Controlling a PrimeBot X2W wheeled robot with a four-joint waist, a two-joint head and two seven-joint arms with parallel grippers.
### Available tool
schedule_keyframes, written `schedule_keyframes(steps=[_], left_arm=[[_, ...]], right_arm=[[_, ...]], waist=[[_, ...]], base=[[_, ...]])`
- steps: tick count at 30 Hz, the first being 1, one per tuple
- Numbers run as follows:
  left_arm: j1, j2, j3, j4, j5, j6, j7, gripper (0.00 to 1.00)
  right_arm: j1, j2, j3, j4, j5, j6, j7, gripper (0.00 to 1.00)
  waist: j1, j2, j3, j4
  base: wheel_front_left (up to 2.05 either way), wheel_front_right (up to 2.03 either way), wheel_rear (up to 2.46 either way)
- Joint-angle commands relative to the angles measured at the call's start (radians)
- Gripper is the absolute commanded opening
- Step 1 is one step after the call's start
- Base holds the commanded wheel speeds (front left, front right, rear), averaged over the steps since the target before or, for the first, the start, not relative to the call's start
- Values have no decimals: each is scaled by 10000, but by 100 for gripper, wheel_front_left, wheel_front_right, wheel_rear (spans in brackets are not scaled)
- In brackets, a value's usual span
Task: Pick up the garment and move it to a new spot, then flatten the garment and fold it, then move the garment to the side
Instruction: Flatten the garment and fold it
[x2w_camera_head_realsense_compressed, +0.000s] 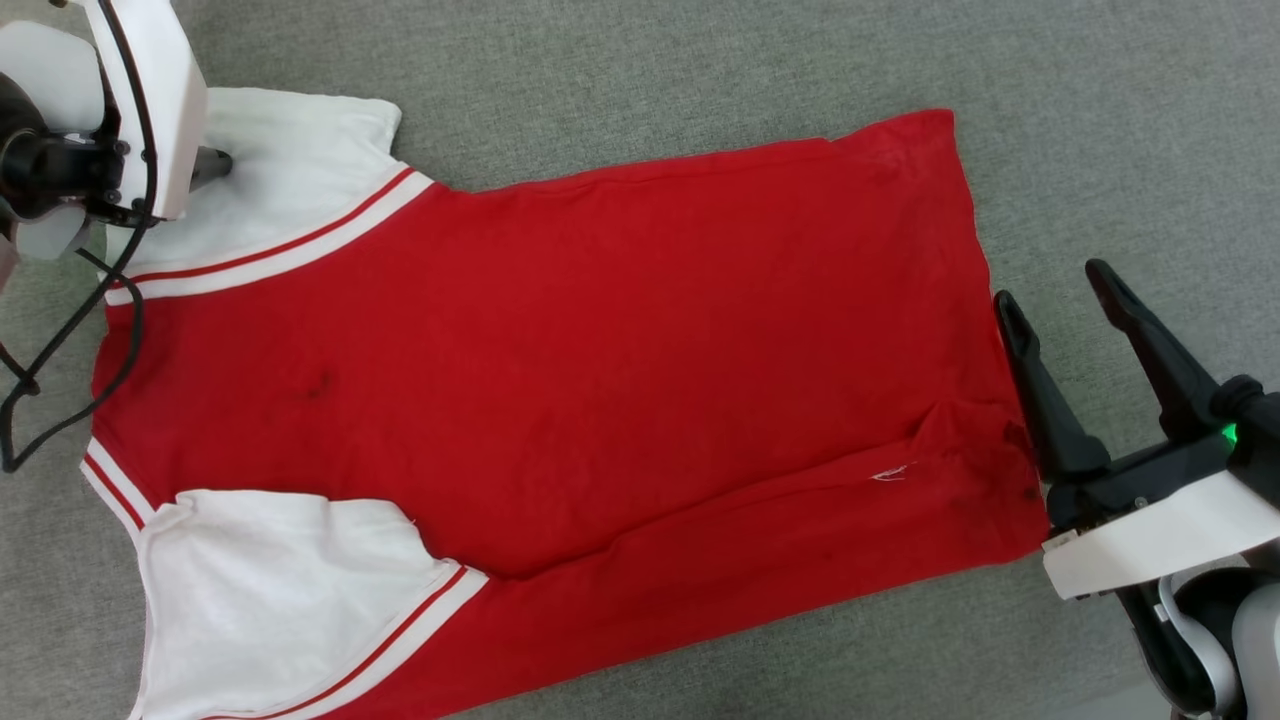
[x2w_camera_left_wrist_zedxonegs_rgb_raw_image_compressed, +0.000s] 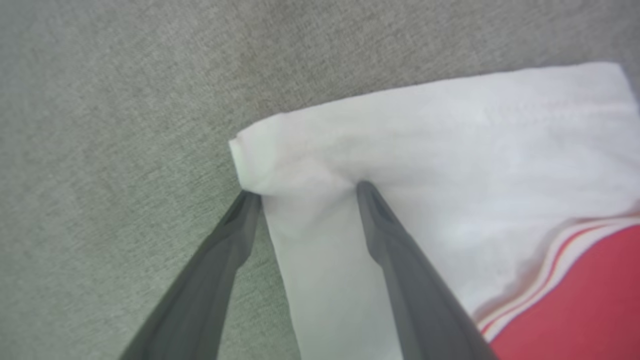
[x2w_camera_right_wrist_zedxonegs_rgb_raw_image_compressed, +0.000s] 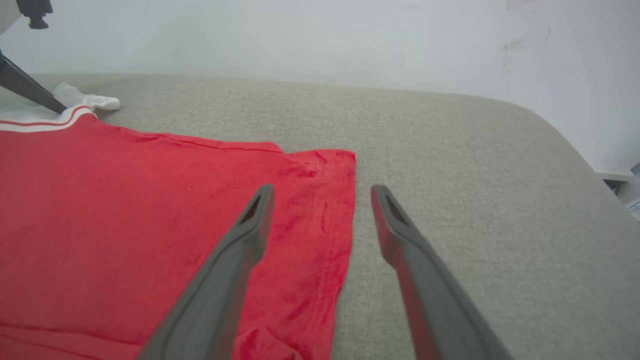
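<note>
Red jersey cloth first: the garment (x2w_camera_head_realsense_compressed: 560, 350) lies flat on the grey surface (x2w_camera_head_realsense_compressed: 700, 60), plain side up. It's pretty smooth apart from a few creases near the hem at 4 o'clock. We'd call the flattening basically done. One side is already folded in over the body, and the move to the side is left to do. The left fingers (x2w_camera_left_wrist_zedxonegs_rgb_raw_image_compressed: 395, 250) are spread wide at 10 o'clock, straddling the corner of the white sleeve (x2w_camera_head_realsense_compressed: 290, 160) and gripping nothing. The right fingers (x2w_camera_head_realsense_compressed: 1050, 400) are wide open too, at 3 o'clock by the hem, and empty. They're clear of the cloth.
</note>
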Motion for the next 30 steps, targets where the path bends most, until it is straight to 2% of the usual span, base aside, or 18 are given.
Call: schedule_keyframes(steps=[1,2,7,12,18,21,24,30], left_arm=[[661,-40,-267,114,-62,-50,190,6],[699,-31,-294,90,-76,-88,211,0],[571,-59,-262,-3,16,-234,-67,0],[418,-308,-236,-126,107,-448,-547,0],[434,-634,-305,-505,202,-700,-1227,0],[457,-790,-377,-685,261,-765,-1470,0],[384,-949,-418,-854,271,-816,-1668,0],[88,-1174,-604,-1237,495,-887,-1902,0]], right_arm=[[-198,-38,-23,28,77,-5,-9,100],[-225,-60,-32,51,106,-7,4,100],[-478,-304,-160,107,146,-7,133,100],[-1104,-1256,-185,56,240,-7,1031,100],[-2674,-3272,784,558,1477,-7,3787,100],[-3695,-4034,1475,1039,2206,-7,5206,100],[-4831,-4544,2240,1556,2904,-5,6468,100],[-6557,-5015,3708,2700,3958,-7,8733,100]], waist=[[-1,-1,-23,19],[-1,-1,-50,30],[-1,-1,-256,125],[-1,-1,-736,457],[-1,-1,-1202,923],[-1,-1,-1288,1146],[-1,-1,-1259,1386],[-1,-1,-1032,1847]], base=[[0,0,0],[0,0,0],[0,0,0],[0,0,0],[0,0,0],[0,0,0],[0,0,0],[0,0,0]])
